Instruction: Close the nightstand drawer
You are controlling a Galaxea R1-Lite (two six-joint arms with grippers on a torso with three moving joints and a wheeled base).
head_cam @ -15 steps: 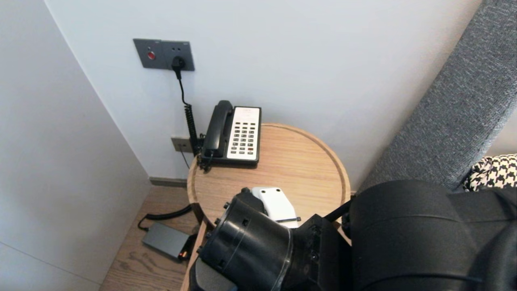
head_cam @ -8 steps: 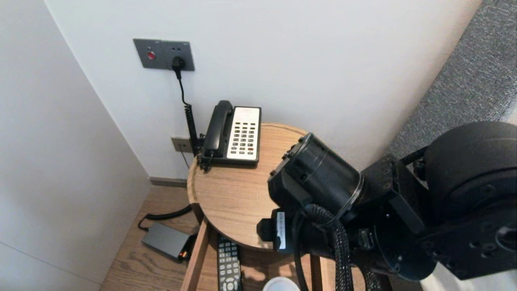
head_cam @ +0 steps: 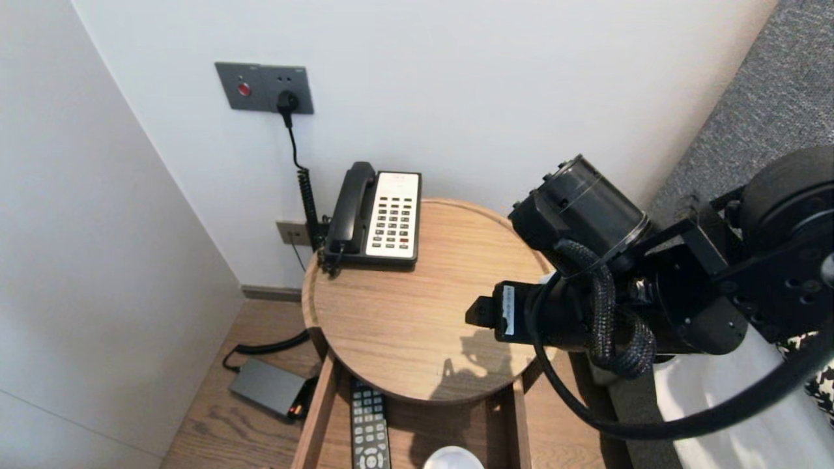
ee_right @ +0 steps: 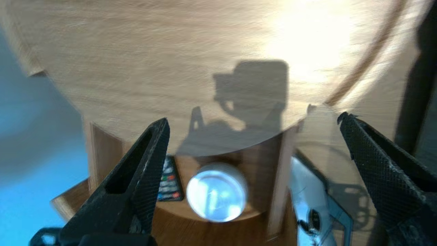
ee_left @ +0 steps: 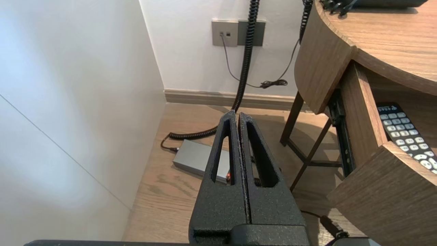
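While the left gripper (ee_left: 236, 116) is hanging low beside the table (head_cam: 404, 319), its fingers pressed together on nothing, the right gripper (ee_right: 252, 118) is hovering over the table's near edge with its fingers spread wide and nothing between them. Its arm (head_cam: 586, 260) is filling the right half of the head view, reaching in from the right edge toward the centre, and is casting a shadow on the wood at lower centre.

Below that edge, a drawer (head_cam: 319, 417) is standing open at the bottom of the head view. A cup (ee_right: 215, 193) is sitting in it, seen from above in the lower centre of the right wrist view, framed between the two fingers and down below the tabletop. In the head view only its rim is showing at the bottom edge. A remote (head_cam: 369, 423) is lying just beside the cup, on its left in the head view, lengthwise in the drawer.

On the floor at lower left, a grey box (head_cam: 267, 387) is lying with a cord running from it, and the left gripper is pointing toward it.

Farther back, a phone (head_cam: 378, 215) is sitting at the table's far left rim, handset on its cradle. Behind it, a coiled cord (head_cam: 307, 195) is climbing the wall to a plug in a grey socket plate (head_cam: 264, 86) at upper left.
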